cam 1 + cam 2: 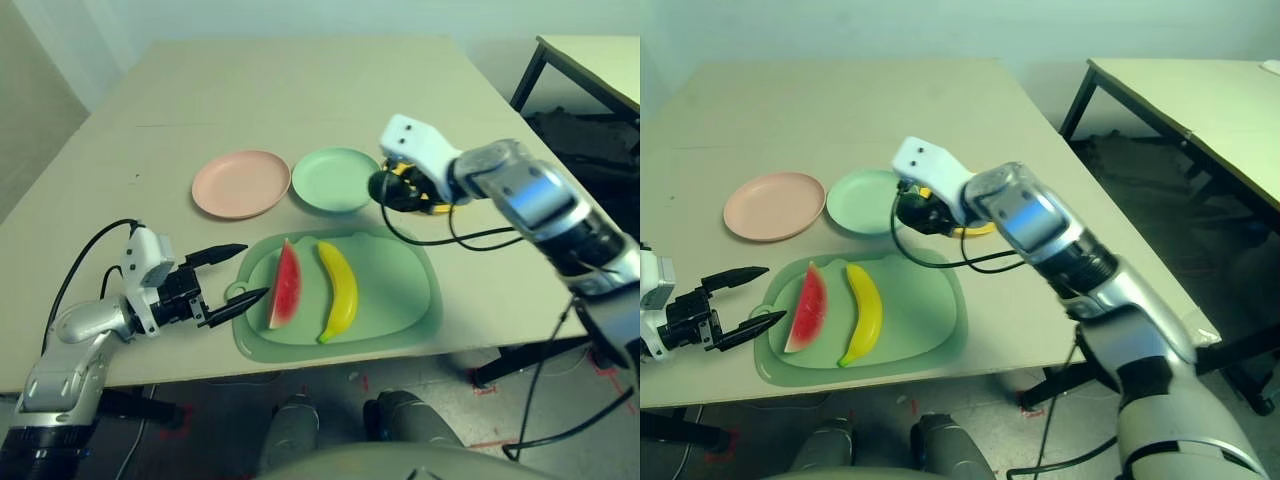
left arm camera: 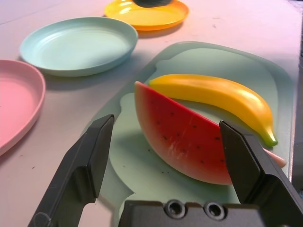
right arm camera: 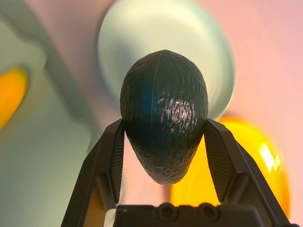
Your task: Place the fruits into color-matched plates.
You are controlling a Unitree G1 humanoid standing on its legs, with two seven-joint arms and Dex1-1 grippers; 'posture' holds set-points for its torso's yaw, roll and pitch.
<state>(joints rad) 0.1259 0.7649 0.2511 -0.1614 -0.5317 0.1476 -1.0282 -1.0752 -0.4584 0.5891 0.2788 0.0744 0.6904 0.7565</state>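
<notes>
Two fruits, your watermelon wedge [image 1: 286, 284] and banana [image 1: 340, 289], are lying side by side on the green mat [image 1: 400, 300]; pink plate [image 1: 241, 183] and mint plate [image 1: 335, 179] are sitting bare. Left wrist view: your left gripper [image 2: 165, 142] is gaping wide before the wedge. Right wrist view: your right gripper [image 3: 163, 137] is pinching the avocado [image 3: 164, 115] above the yellow plate [image 3: 255, 165].

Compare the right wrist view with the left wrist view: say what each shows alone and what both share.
Right wrist view alone: the dark green avocado clamped in the right gripper.
Left wrist view alone: the open left gripper facing the watermelon wedge, which lies on the green mat, and the pink plate.
Both: the banana, mint green plate and yellow plate.
</notes>
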